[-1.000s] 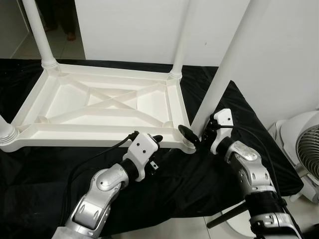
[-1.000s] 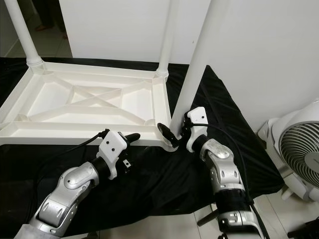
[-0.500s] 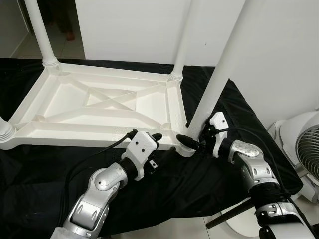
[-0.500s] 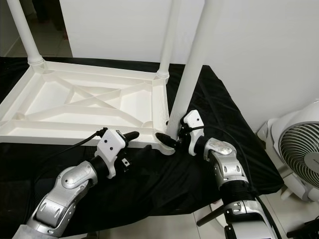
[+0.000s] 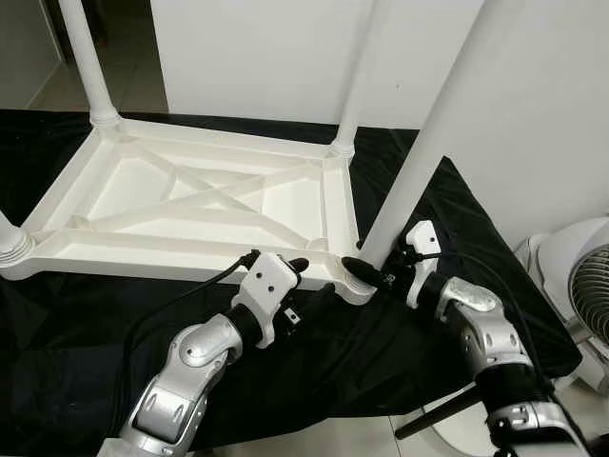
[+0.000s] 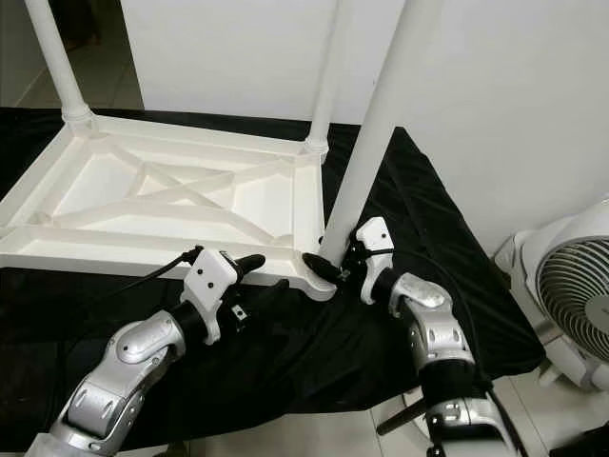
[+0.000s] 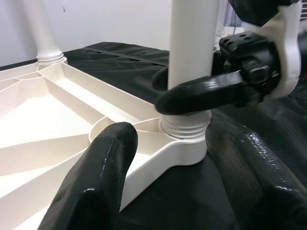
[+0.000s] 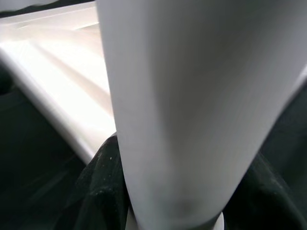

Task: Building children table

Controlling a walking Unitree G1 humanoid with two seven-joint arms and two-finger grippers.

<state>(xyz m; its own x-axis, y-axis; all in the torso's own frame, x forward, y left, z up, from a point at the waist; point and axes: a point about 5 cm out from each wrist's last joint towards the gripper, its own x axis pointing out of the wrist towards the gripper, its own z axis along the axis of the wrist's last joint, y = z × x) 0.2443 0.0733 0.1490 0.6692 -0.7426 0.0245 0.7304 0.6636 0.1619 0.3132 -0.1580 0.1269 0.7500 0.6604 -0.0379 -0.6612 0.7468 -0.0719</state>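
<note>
The white table top [image 5: 195, 249] lies upside down on a black cloth [image 5: 67, 324]. Legs stand at both far corners and the near left corner. A fourth white leg [image 5: 430, 143] stands slightly tilted in the near right corner socket [image 7: 184, 139]. My right gripper [image 5: 366, 274] is shut on this leg just above its ribbed base. My left gripper [image 5: 303, 286] is open at the table's front rim, beside that corner. In the left wrist view its fingers [image 7: 96, 182] straddle the corner without touching it.
A white fan [image 5: 592, 305] stands on the floor at the right, past the cloth's edge. A dark rod [image 5: 438, 414] sticks out below my right arm. A white wall [image 5: 266, 48] rises right behind the table.
My right wrist has shifted and turned slightly around the leg's base, which stays at the corner socket. The camera has moved a little. The left gripper holds its place.
</note>
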